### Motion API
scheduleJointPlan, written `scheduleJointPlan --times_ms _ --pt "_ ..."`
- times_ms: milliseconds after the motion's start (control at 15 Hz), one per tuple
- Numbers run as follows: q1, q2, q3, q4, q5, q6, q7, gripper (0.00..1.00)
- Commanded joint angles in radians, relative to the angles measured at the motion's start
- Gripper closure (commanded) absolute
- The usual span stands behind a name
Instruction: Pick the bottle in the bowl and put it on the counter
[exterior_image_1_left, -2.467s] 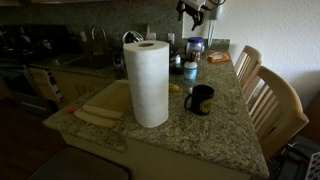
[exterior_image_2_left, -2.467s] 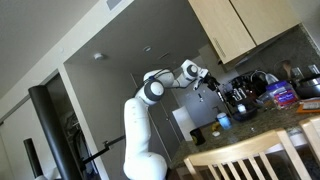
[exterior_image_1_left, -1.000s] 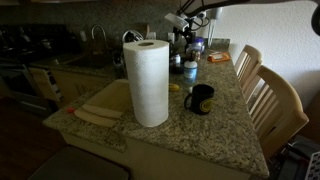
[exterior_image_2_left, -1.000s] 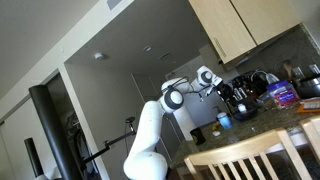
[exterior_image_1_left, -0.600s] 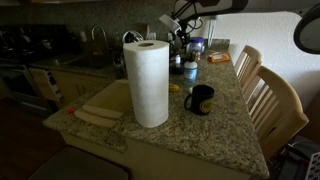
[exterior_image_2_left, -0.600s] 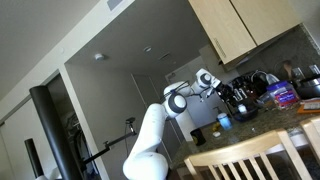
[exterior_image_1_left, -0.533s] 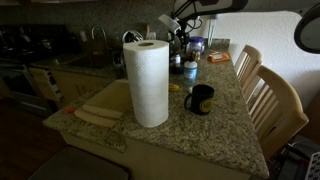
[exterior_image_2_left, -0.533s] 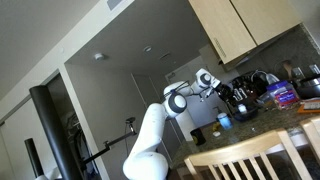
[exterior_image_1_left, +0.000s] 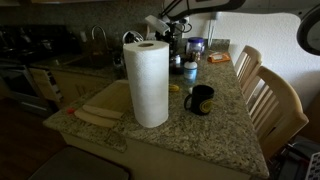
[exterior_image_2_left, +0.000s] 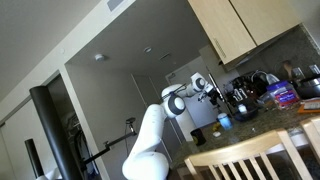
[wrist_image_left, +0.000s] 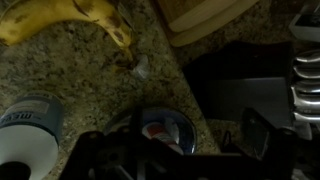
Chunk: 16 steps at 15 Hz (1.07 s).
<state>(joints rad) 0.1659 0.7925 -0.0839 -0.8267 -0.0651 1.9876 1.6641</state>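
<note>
A small bottle (wrist_image_left: 163, 128), seen from above as a pale round top with a red patch, is set inside a dark bowl (wrist_image_left: 190, 132) on the speckled table (wrist_image_left: 80, 85). Above it, the pincer (wrist_image_left: 180, 158) is spread wide and empty. A banana (wrist_image_left: 70, 15) is laid nearby.

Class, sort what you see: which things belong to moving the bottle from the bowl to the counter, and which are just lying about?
Belong to the job: bottle, bowl, counter, open gripper.
Lying about: paper-towel roll, black mug, banana.

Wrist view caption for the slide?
Open tool over the bowl with the bottle; banana on the counter.
</note>
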Motion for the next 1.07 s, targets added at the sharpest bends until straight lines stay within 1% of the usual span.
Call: scheduleJointPlan --times_ms 0,133,333,400,467,533,600,867,1000 --pt "0.008 0.067 -0.071 0.082 -0.058 0.04 0.156 0.0" --pt "0.003 0.09 -0.108 0.123 -0.079 0.028 0.245 0.0" --pt "0.002 0.133 -0.181 0.194 -0.111 -0.002 0.371 0.0" --pt "0.006 0.141 -0.207 0.212 -0.124 -0.036 0.409 0.0" --pt "-0.006 0.142 -0.199 0.218 -0.108 -0.088 0.374 0.0" --pt "-0.022 0.135 -0.173 0.22 -0.071 -0.149 0.32 0.0" --pt "-0.05 0.128 -0.126 0.222 -0.019 -0.181 0.243 0.0" --pt "-0.113 0.12 -0.056 0.251 0.118 -0.299 0.153 0.0" --pt "-0.129 0.117 -0.055 0.265 0.144 -0.356 0.166 0.0"
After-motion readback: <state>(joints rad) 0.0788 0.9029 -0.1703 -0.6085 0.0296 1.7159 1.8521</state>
